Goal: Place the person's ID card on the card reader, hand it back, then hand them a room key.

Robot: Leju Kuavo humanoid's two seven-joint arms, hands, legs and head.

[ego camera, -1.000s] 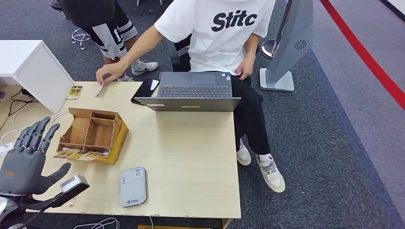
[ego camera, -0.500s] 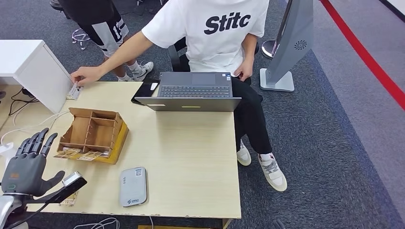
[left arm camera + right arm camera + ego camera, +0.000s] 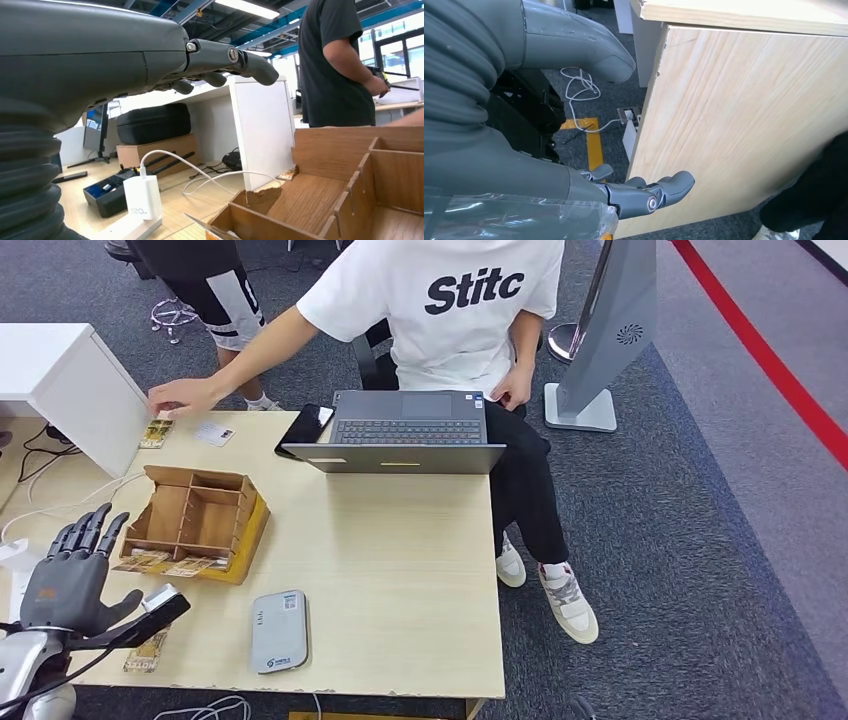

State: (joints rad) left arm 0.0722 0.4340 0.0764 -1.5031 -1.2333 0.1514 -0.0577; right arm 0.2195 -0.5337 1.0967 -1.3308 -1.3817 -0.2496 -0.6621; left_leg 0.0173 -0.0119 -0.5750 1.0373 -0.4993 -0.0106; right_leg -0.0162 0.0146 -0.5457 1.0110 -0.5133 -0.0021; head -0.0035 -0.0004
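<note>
Showing a dark grey left hand [image 3: 70, 580] with darker fingers [image 3: 92, 528], a small orange mark on its back, and a shiny silver arm [image 3: 25, 665] behind it. Carrying a black camera box [image 3: 158, 612] with a silver face beside the thumb. Wearing a grey ribbed cover [image 3: 30, 175] at the wrist. Showing round silver screws [image 3: 647, 202] on the grey right hand [image 3: 574, 120].

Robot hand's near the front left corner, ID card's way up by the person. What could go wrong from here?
1. The ID card lies at the far edge, past the wooden organizer; the left robot hand may clip it when reaching.
2. The person's hand hovers near the card, so contact is possible.
3. A similar card lies beside it; the wrong one might get picked.
</note>
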